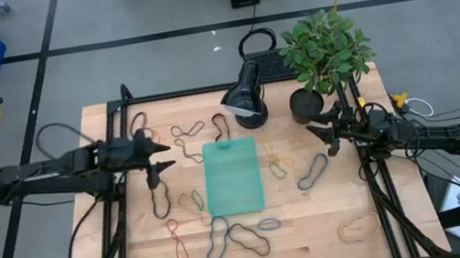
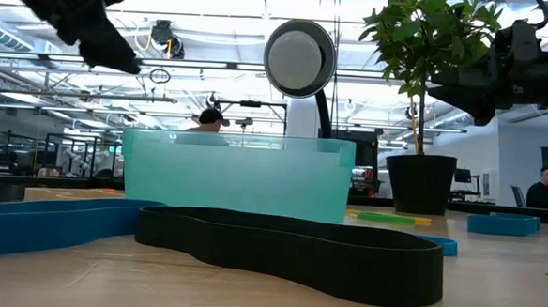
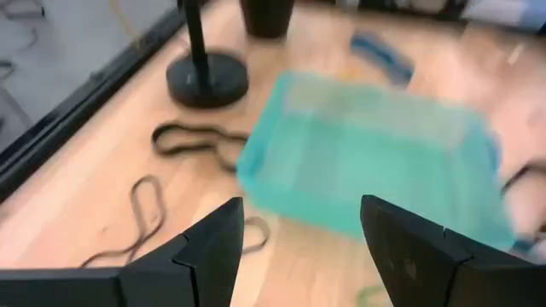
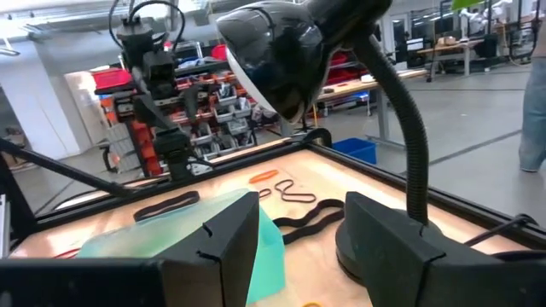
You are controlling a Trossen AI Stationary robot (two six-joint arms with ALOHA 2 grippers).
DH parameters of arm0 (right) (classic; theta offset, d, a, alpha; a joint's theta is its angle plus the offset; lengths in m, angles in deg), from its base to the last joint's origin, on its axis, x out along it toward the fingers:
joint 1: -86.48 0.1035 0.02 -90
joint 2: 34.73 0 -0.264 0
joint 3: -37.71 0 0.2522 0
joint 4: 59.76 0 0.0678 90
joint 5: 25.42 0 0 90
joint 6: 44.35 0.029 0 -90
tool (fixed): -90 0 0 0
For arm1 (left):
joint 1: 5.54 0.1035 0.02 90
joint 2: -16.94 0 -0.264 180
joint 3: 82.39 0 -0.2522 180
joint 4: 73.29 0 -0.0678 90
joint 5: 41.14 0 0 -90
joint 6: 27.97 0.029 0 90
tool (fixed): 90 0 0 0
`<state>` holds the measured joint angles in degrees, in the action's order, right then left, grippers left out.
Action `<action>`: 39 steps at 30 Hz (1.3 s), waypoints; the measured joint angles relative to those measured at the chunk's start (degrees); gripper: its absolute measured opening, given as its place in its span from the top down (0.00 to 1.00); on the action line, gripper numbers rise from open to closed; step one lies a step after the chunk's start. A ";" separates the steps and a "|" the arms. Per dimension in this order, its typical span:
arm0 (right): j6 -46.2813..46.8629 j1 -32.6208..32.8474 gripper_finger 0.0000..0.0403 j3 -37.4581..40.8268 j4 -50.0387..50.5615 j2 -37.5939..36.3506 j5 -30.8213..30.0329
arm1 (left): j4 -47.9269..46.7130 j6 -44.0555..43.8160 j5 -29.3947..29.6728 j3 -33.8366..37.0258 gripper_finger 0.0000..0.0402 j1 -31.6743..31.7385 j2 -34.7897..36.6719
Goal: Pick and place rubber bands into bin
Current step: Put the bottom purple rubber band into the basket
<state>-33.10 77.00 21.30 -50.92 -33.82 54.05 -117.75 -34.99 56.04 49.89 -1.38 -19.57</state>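
left end effector [image 1: 160, 156] released — beside bin [image 1: 232, 177] | right end effector [image 1: 328, 136] released — empty | no legible writing

bin [image 1: 232, 177]: translucent plastic | table [image 1: 335, 205]: pale wood | lamp [image 1: 245, 94]: glossy black

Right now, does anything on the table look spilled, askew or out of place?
Nothing damaged. The rubber bands lie scattered across the table around the bin, which looks empty and sits square.
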 joint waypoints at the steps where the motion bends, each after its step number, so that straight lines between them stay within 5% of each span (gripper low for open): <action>1: 0.00 0.02 0.58 0.00 0.02 0.00 0.01 | -1.49 1.92 0.23 -1.77 0.40 0.38 -2.22; 6: 0.02 0.02 0.58 0.00 0.02 0.00 0.04 | -5.20 13.34 0.43 -7.72 0.40 3.19 -11.98; 16: 1.99 0.02 0.58 0.00 0.02 0.00 0.07 | -5.44 27.05 -0.32 -8.61 0.40 9.20 -27.36; 39: 1.58 0.05 0.58 0.00 0.05 0.02 0.13 | 6.23 31.91 -7.04 -8.88 0.40 14.16 -55.46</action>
<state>-31.52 77.06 21.30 -50.87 -33.80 54.18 -111.52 -3.08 49.00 41.01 12.78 -75.04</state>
